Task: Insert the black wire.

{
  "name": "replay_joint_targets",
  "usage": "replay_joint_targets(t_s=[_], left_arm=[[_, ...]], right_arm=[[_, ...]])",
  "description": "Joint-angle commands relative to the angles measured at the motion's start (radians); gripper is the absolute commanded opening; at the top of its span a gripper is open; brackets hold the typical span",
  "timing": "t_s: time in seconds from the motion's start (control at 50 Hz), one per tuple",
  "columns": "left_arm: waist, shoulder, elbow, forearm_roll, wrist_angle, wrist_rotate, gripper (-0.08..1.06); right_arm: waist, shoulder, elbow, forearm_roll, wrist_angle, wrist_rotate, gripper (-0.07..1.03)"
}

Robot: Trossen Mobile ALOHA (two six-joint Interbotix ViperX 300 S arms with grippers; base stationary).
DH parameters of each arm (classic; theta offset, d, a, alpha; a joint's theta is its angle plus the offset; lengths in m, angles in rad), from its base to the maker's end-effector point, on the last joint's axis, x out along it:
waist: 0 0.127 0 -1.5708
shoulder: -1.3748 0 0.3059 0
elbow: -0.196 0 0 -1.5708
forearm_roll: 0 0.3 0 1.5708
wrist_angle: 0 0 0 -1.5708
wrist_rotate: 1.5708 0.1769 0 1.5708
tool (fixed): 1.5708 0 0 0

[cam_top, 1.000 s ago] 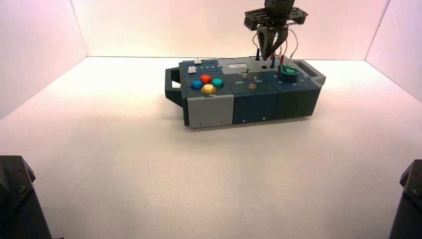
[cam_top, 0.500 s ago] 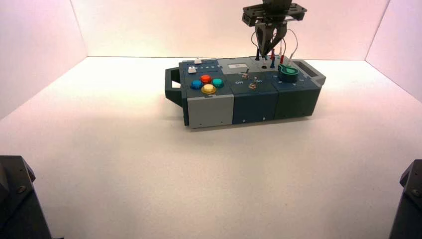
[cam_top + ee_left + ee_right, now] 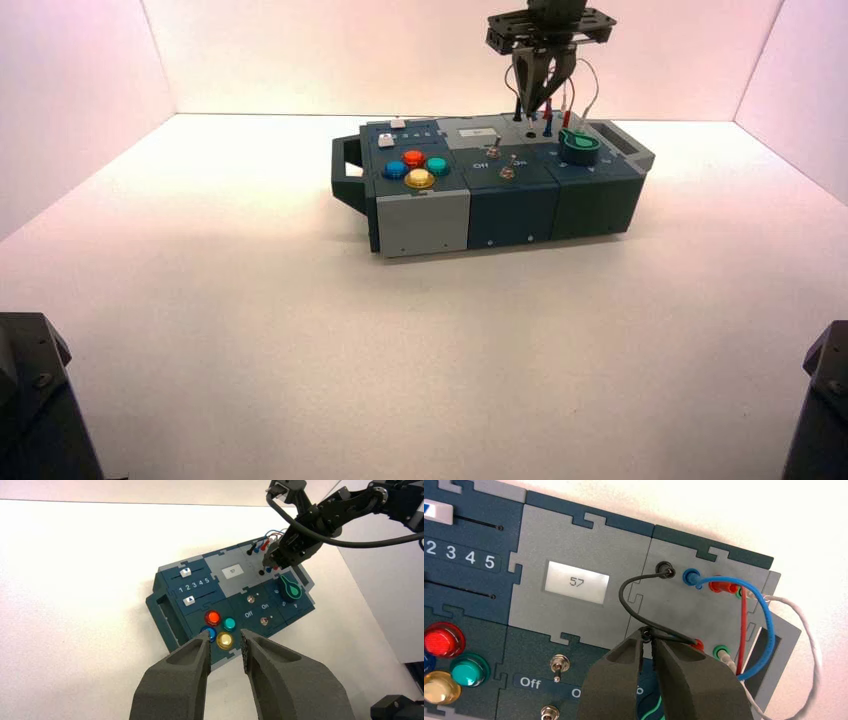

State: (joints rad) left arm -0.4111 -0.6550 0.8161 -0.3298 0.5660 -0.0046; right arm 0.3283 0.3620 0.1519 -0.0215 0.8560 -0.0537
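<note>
The black wire (image 3: 624, 592) loops over the grey socket panel (image 3: 674, 610). One end sits in a black socket (image 3: 666, 570) beside the blue plug (image 3: 691, 577). My right gripper (image 3: 647, 636) is shut on the wire's other black plug, which is pinched at the fingertips. In the high view the right gripper (image 3: 536, 103) hangs just above the box's back right, over an empty dark socket (image 3: 530, 133). My left gripper (image 3: 225, 637) is open and empty, held well above and in front of the box (image 3: 170, 615).
Red, blue and white leads (image 3: 756, 615) arc over the socket panel beside the black wire. A green knob (image 3: 579, 148), two toggle switches (image 3: 500, 160), coloured buttons (image 3: 415, 168) and sliders lie on the box top. White walls surround the table.
My right gripper has risen a little above the socket panel with the black plug in it. The left arm has not moved.
</note>
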Motion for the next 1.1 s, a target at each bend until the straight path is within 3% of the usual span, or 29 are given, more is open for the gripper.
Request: replay_joint_targets(t_s=[0.02,0.66,1.1], left_arm=[[0.011,-0.006,-0.026,0.0,-0.005,0.002,0.34],[0.011,-0.005,-0.028,0.0,-0.006,0.002,0.34],[0.011,-0.005,-0.028,0.0,-0.006,0.002,0.34]], right_arm=[[0.006,-0.014,-0.021,0.0,-0.005,0.0,-0.02],[0.005,0.005,-0.021,0.0,-0.003,-0.002,-0.02],[0.005,0.0,0.003,-0.002,0.055,-0.005,-0.02]])
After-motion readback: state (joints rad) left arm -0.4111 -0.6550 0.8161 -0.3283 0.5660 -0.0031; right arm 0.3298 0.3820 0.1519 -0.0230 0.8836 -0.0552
